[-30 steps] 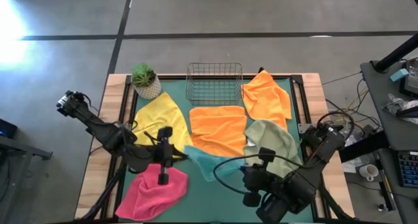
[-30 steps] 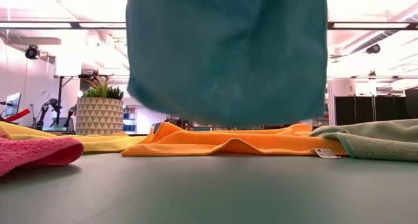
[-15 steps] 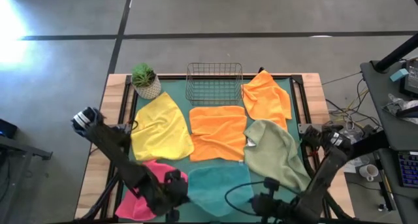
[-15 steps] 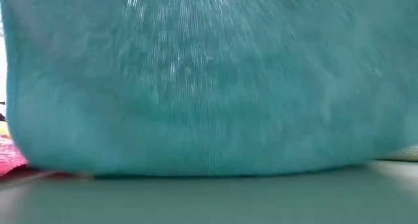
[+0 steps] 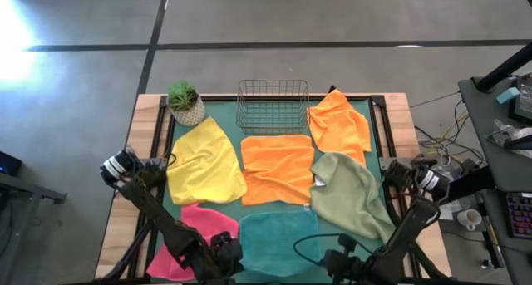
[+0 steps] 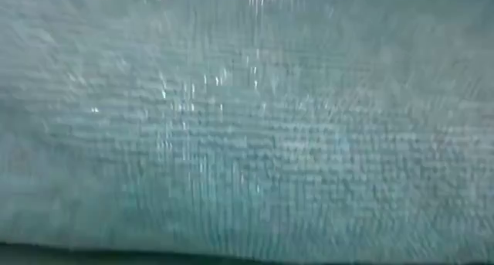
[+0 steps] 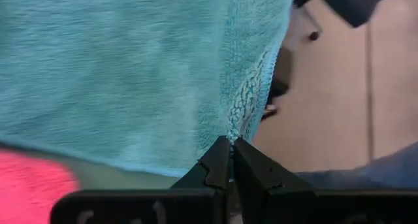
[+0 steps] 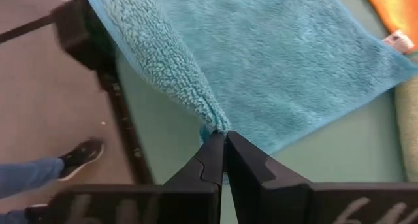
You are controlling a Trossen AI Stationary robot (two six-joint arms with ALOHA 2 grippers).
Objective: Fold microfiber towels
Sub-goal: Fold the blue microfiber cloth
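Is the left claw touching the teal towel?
Touching. The left wrist view shows the left claw shut on the edge of the teal towel, with the cloth pinched between its fingertips.

The teal towel (image 6: 247,118) blocks the whole low view.

The teal microfiber towel (image 6: 247,118) hung right up against the low camera and filled nearly the whole picture. Its fine looped pile showed close, with small bright glints scattered across the upper part. Along the bottom edge ran a thin dark strip beneath the cloth's lower border. Nothing else could be made out.
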